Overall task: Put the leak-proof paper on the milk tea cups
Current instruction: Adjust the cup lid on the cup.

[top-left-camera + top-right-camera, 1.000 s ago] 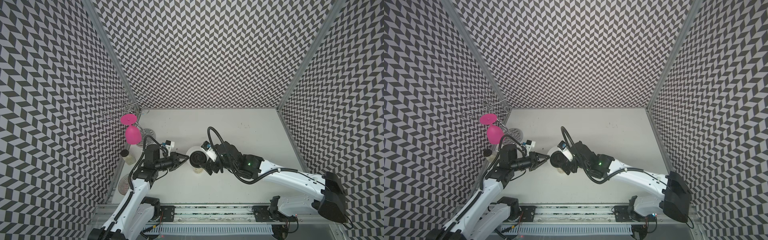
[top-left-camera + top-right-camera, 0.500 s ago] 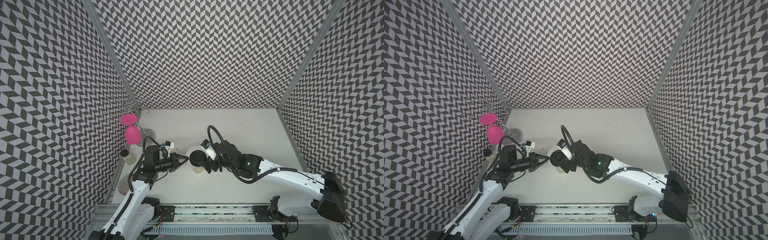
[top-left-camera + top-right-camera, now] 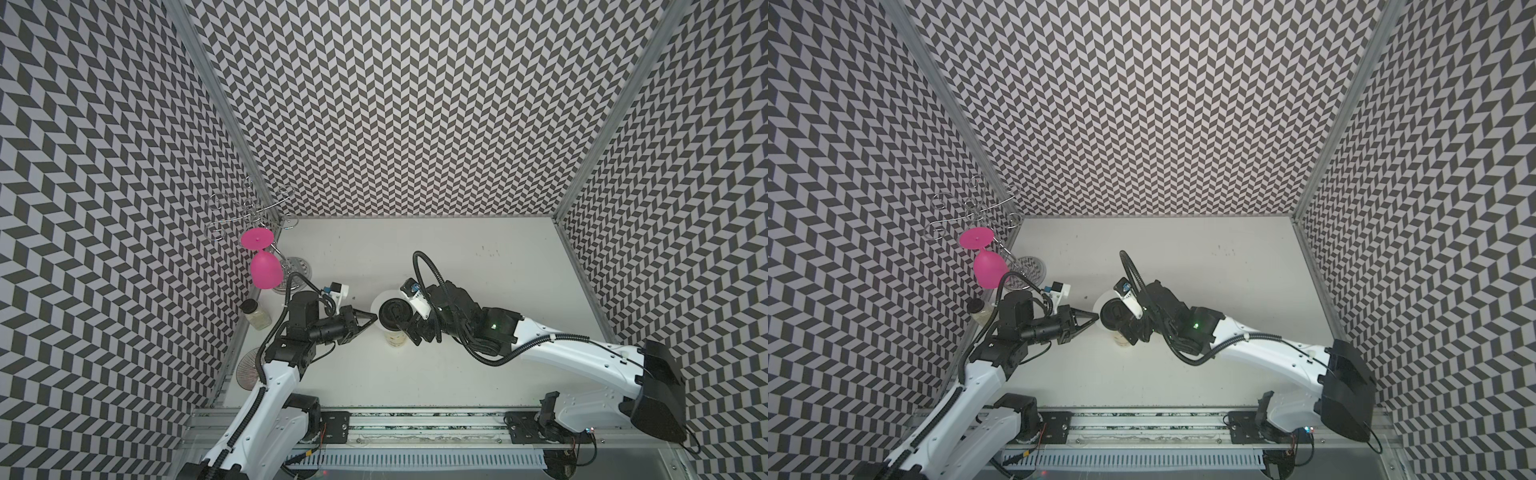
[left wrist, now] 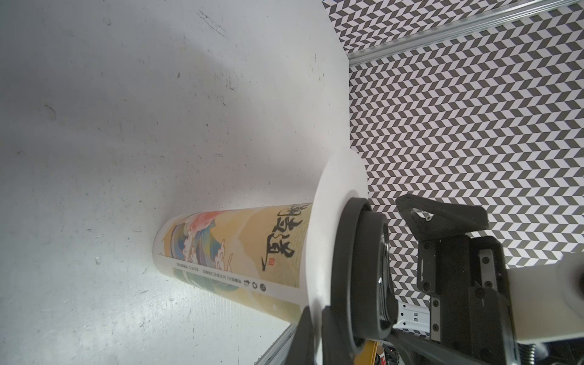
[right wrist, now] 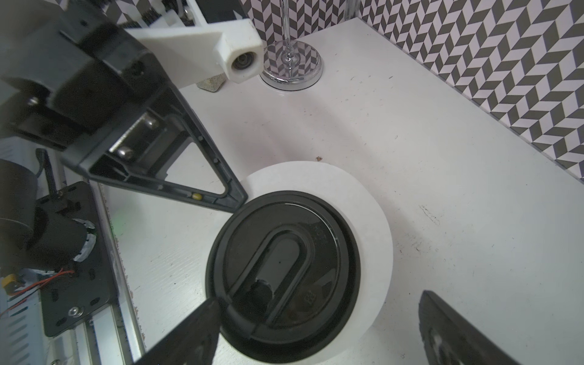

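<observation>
In the last second my left tool (image 3: 374, 321) has drawn its jaws together. They stood slightly apart and are now clenched. In the left wrist view they appear to nip the edge of the thin, round, white leak-proof paper (image 5: 363, 202), though the tips are partly cut off there, so I hold that loosely.

Nothing else has visibly shifted. The tall cream paper milk tea cup (image 4: 234, 252) with its coloured print stands upright on the white table (image 3: 457, 257), a little to the 9 o'clock side of its middle. The paper lies flat across the cup's rim, and the round black plastic lid (image 5: 284, 252) rests on top of it.

My left tool meets the paper from the cup's 9 o'clock. My right tool (image 5: 316, 300) comes in from 3 o'clock with its jaws released wide. 1 finger touches the lid's edge and the other stands clear of it.

In both top views the paper shows a wider margin toward 10 o'clock, so I judge it off-centre under the lid. The placing itself looks done. I read the fresh pinch as a way to steady or trim the sheet's position. Any pull from here must be gentle, or the paper may slide out and the cup may tip
</observation>
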